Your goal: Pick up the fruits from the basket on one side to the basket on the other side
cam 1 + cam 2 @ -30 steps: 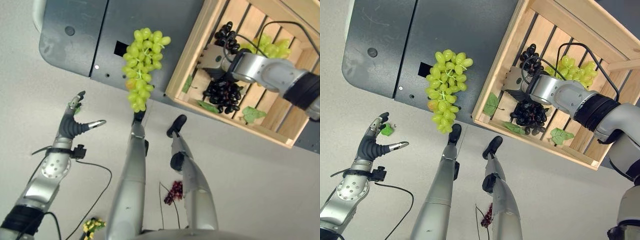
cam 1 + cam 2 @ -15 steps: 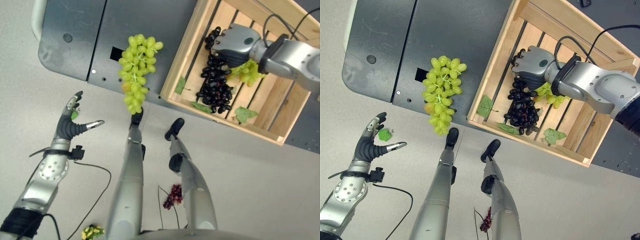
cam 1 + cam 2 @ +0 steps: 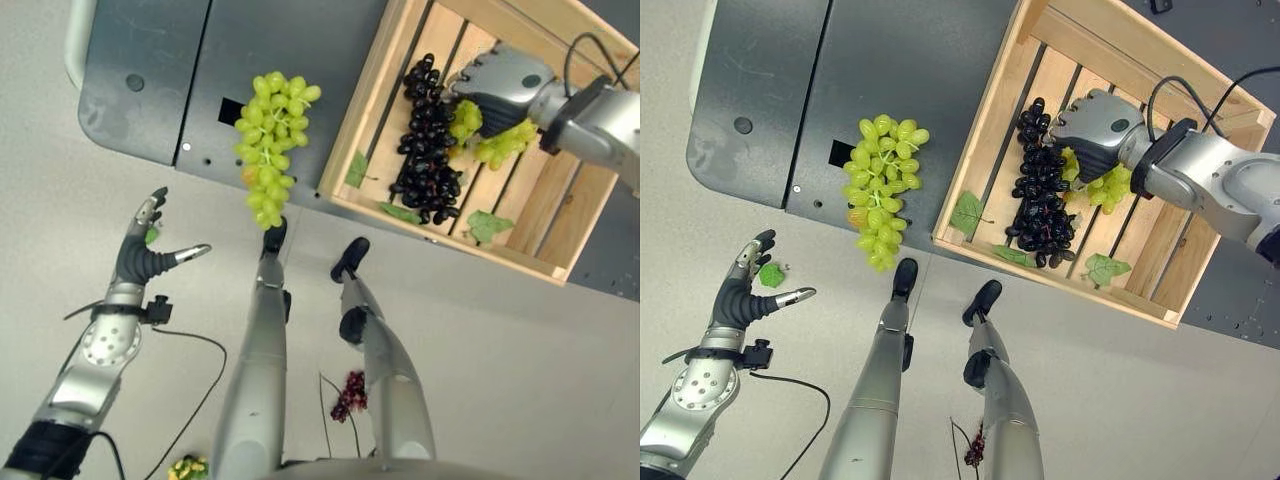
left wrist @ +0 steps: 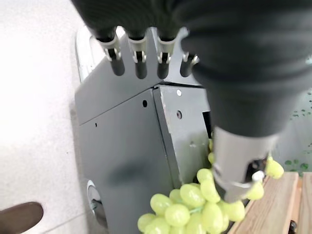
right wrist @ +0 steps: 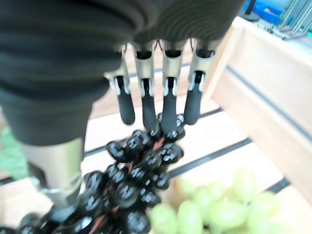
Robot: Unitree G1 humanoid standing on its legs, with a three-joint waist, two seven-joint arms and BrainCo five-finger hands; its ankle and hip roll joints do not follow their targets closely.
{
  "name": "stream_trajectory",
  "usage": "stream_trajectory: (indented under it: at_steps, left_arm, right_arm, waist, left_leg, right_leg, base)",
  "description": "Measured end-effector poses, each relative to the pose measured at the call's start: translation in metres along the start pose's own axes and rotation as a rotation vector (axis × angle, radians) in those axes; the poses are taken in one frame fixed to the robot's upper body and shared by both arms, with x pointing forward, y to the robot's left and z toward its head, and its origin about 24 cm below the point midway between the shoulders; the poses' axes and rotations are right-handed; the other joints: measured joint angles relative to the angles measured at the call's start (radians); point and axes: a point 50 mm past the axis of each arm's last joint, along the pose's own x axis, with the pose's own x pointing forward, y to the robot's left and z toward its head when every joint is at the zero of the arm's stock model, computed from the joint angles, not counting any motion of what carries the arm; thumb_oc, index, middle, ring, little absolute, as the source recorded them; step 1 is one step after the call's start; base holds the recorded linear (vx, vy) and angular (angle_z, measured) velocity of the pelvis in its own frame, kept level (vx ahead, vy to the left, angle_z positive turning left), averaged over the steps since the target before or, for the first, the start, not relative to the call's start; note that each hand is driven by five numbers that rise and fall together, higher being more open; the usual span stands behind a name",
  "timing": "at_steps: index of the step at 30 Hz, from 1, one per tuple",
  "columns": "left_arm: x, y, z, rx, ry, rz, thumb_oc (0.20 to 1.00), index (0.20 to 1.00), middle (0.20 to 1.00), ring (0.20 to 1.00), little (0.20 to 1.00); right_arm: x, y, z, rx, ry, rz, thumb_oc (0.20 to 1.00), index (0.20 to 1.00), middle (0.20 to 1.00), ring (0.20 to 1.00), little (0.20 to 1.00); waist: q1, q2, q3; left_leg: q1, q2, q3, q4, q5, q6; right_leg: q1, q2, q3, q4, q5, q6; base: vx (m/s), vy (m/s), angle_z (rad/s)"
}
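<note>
Right fingers (image 5: 146,105): straight and relaxed, grasping nothing, tips hanging just over the top of the bunch of black grapes (image 5: 131,185)
Right hand (image 3: 1095,125): hovers inside the slatted wooden crate (image 3: 995,110), above the black bunch and the bunch of green grapes in the crate (image 3: 1102,185)
Left fingers (image 4: 139,56): spread and released, empty
Left hand (image 3: 740,290): held well apart from the crate, over the pale floor (image 3: 1160,400), idle
Task's fruit: the black bunch lies lengthwise on the crate slats, with the green bunch just beside it under the right hand; a second large bunch of green grapes (image 3: 880,190) lies outside the crate on the dark grey metal panel (image 3: 770,90)
Loose bits: green leaves (image 3: 967,213) lie on the crate slats
Step in hand: seemingly the right hand is placed over the black bunch, with no grip made
Risk: closing on the loose berries and not the stem could let the bunch slip out on lifting, or pull berries off
Risk: the green bunch lies so close that the fingers may snag it too and drag both up together
</note>
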Motion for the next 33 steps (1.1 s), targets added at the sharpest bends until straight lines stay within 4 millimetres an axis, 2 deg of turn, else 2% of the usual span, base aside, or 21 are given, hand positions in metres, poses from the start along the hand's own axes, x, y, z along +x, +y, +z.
stream_trajectory:
  at_steps: [3, 7, 8, 14, 20, 27, 33]
  left_arm:
    - [-0.001, 0.000, -0.001, 0.001, 0.004, -0.001, 1.000, 1.000, 1.000, 1.000, 1.000]
    - [-0.001, 0.000, -0.001, 0.001, 0.004, -0.002, 1.000, 1.000, 1.000, 1.000, 1.000]
    - [-0.001, 0.000, 0.000, 0.006, 0.003, -0.005, 1.000, 1.000, 1.000, 1.000, 1.000]
    - [0.000, 0.002, 0.000, 0.019, 0.004, -0.011, 1.000, 1.000, 1.000, 1.000, 1.000]
    - [-0.001, -0.002, -0.001, 0.023, 0.012, -0.028, 1.000, 1.000, 1.000, 1.000, 1.000]
    - [0.001, 0.004, 0.001, 0.056, 0.001, -0.029, 1.000, 1.000, 1.000, 1.000, 1.000]
    - [0.001, 0.005, 0.001, 0.058, 0.001, -0.027, 1.000, 1.000, 1.000, 1.000, 1.000]
  right_arm:
    - [-0.002, 0.006, 0.002, 0.002, -0.005, 0.019, 1.000, 1.000, 1.000, 1.000, 1.000]
    - [-0.001, 0.009, 0.004, -0.085, -0.029, 0.047, 1.000, 1.000, 1.000, 1.000, 1.000]
    - [0.001, 0.010, 0.006, -0.171, -0.062, 0.078, 1.000, 1.000, 1.000, 1.000, 1.000]
    - [0.001, 0.013, 0.005, -0.337, -0.078, 0.101, 1.000, 1.000, 1.000, 1.000, 1.000]
    - [0.011, 0.002, 0.008, -0.440, -0.091, 0.053, 1.000, 1.000, 1.000, 1.000, 1.000]
    - [0.022, 0.004, 0.008, -0.566, -0.086, 0.060, 1.000, 1.000, 1.000, 1.000, 1.000]
    - [0.029, -0.006, 0.007, -0.625, -0.072, 0.034, 1.000, 1.000, 1.000, 1.000, 1.000]
  waist:
    - [0.001, 0.004, 0.003]
    - [0.000, 0.007, 0.005]
    - [0.000, 0.007, 0.005]
    - [0.004, 0.007, 0.005]
    - [0.003, 0.007, 0.005]
    - [0.017, 0.006, 0.004]
    - [0.017, 0.005, 0.004]
  left_leg:
    - [0.000, -0.001, 0.000, -0.001, -0.001, -0.001]
    - [0.000, 0.000, 0.000, -0.001, -0.002, -0.002]
    - [-0.001, 0.001, 0.000, -0.001, -0.003, -0.003]
    - [-0.011, 0.001, -0.004, 0.002, -0.004, -0.004]
    - [-0.044, 0.002, -0.011, 0.017, -0.004, -0.004]
    - [-0.085, 0.002, -0.027, 0.045, -0.005, -0.006]
    - [-0.107, 0.002, -0.033, 0.052, -0.004, -0.005]
  right_leg:
    - [-0.001, 0.000, 0.000, 0.001, -0.002, -0.003]
    - [-0.002, 0.001, 0.000, 0.001, -0.001, -0.008]
    - [-0.002, 0.002, 0.000, 0.001, -0.001, -0.008]
    - [-0.009, 0.003, -0.001, 0.001, -0.004, -0.006]
    - [-0.036, 0.005, -0.002, 0.011, -0.002, -0.009]
    - [-0.064, 0.007, -0.001, 0.026, -0.006, -0.009]
    - [-0.078, 0.009, -0.003, 0.028, -0.006, -0.009]
  base:
    - [0.00, 0.000, 0.00]
    - [0.00, 0.000, 0.00]
    - [0.00, 0.000, 0.00]
    - [0.00, 0.000, 0.00]
    - [0.00, 0.000, 0.00]
    - [0.00, 0.005, 0.02]
    - [0.00, 0.000, 0.00]
